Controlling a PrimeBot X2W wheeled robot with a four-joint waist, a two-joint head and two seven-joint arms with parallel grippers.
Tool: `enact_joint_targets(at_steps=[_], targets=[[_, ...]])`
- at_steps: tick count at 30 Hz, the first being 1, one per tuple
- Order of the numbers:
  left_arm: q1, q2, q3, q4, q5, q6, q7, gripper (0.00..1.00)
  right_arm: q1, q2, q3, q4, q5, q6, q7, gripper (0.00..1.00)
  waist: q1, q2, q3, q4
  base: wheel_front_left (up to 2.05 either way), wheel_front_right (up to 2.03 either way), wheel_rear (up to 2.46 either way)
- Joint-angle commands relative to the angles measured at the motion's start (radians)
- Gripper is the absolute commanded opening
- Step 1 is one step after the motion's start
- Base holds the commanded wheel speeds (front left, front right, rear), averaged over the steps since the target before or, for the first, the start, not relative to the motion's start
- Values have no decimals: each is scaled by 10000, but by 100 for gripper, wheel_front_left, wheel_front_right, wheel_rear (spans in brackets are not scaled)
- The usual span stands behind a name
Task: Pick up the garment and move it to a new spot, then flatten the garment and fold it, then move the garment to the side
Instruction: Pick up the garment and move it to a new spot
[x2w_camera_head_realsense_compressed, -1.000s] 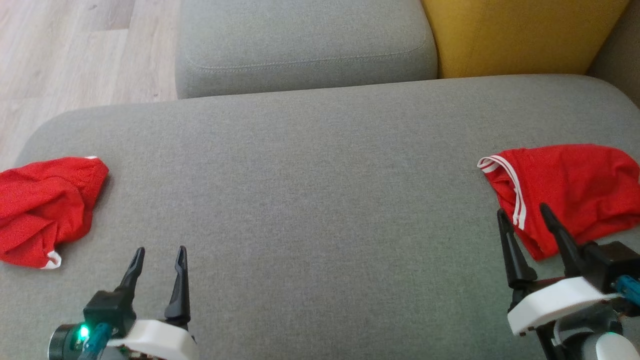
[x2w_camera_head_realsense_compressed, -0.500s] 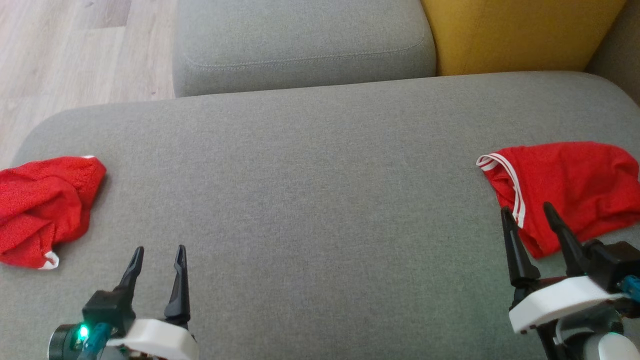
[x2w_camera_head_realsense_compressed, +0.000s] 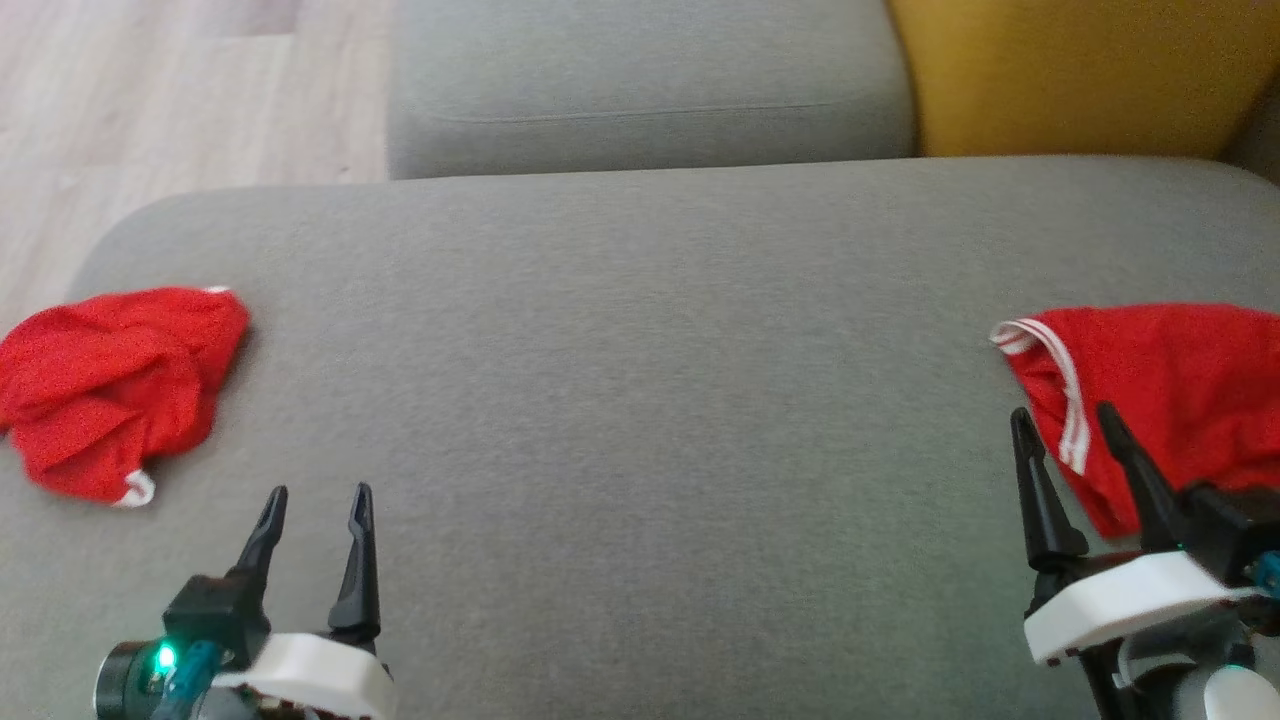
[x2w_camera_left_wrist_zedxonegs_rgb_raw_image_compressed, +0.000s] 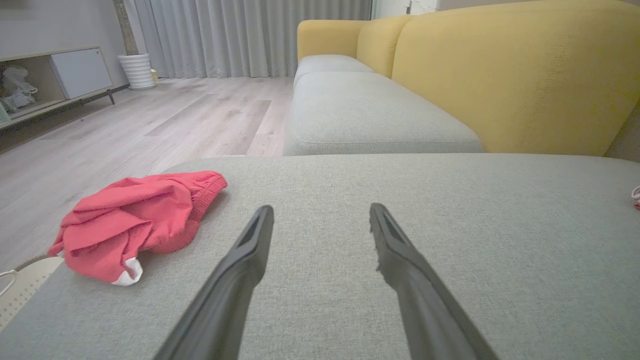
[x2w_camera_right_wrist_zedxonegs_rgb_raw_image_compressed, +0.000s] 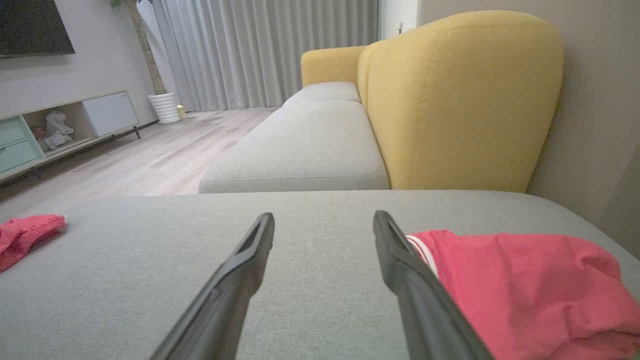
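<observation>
Now with left gripper (x2w_camera_head_realsense_compressed: 319, 491) and right gripper (x2w_camera_head_realsense_compressed: 1062, 410) gaping, empty: could pinch one layer of right garment (x2w_camera_head_realsense_compressed: 1170, 390), dragging it bunched.

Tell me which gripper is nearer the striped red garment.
Right. The right gripper sits at the near edge of the striped garment; the left gripper is far across the cushion.
</observation>
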Motion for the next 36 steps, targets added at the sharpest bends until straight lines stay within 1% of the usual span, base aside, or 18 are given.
enact_joint_targets(at_steps=[1,7,8,9,10,13,17,21,26,31,34,36], targets=[[-651,236,384,-368,-30,74,-64,100,-189,-39,221,-476,17,67,-52,100,0,0,3,346,0,0,0],[-739,290,489,-400,-57,157,-90,100,-172,1,539,-717,2,67,3,100,0,0,-16,1484,0,0,0],[-748,311,505,-411,-55,169,-92,100,-171,9,584,-740,0,67,4,100,0,0,-24,1712,0,0,0],[-726,348,557,-462,-57,227,-85,100,-186,24,698,-770,16,67,-2,100,0,0,-40,2112,0,0,0],[-708,367,580,-503,-58,260,-73,100,-188,32,732,-782,14,67,-5,100,0,0,-48,2320,0,0,0],[-648,442,686,-616,-79,352,-55,100,-237,61,849,-808,12,67,-12,100,0,0,-62,2816,0,0,0],[-603,485,768,-756,-110,451,-29,100,-307,97,952,-820,12,67,-26,100,0,0,-63,3283,0,0,0],[-573,509,787,-855,-130,503,-8,100,-347,116,991,-809,-47,67,-11,100,0,0,-66,3511,0,0,0],[-617,520,829,-824,-181,522,-37,100,-385,123,999,-802,-74,67,27,100,0,0,-41,3589,0,0,0],[-671,482,861,-842,-199,558,-101,100,-419,121,1046,-838,-46,67,86,100,0,0,42,3513,0,0,0],[-803,425,928,-870,-244,574,-167,100,-548,48,1093,-960,-54,67,193,100,0,0,363,3385,0,0,0],[-988,268,993,-895,-400,519,-230,100,-696,-64,1123,-1088,-102,67,306,100,0,0,703,3284,0,0,0]])
